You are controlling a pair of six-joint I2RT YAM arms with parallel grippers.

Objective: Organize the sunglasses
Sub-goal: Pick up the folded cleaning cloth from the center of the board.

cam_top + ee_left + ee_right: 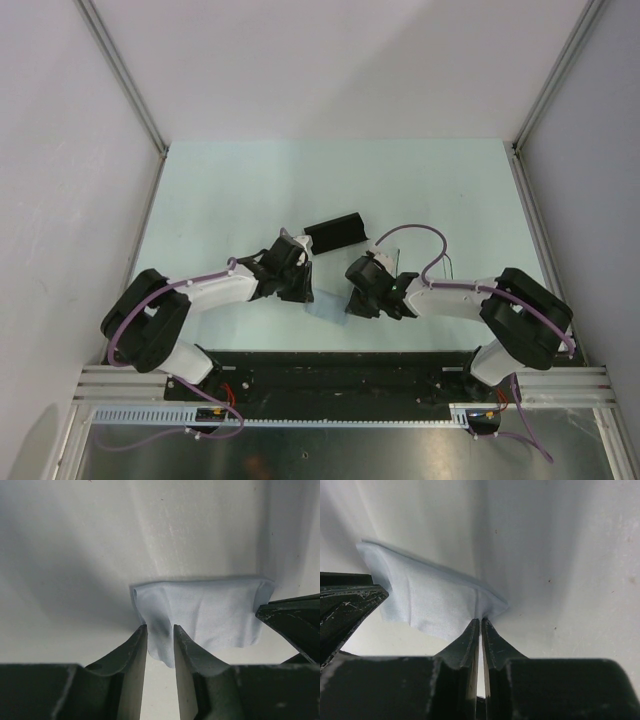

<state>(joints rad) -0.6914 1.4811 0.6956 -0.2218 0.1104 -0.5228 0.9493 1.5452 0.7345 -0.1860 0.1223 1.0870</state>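
A light blue cloth point(327, 303) lies between my two grippers near the table's front. My right gripper point(480, 620) is shut on a pinched corner of the cloth point(430, 597). My left gripper point(160, 627) is open, its fingers standing either side of a drooping edge of the cloth point(210, 610) with a gap showing. A black oblong case point(335, 232) lies just behind the grippers. The sunglasses are mostly hidden; only a thin dark wire point(447, 264) shows behind the right arm, and I cannot tell that it is theirs.
The table point(240, 190) is pale green with white walls on three sides. A black rail point(330, 375) runs along the near edge by the arm bases. The other arm's dark fingers point(295, 625) show at the edge of each wrist view.
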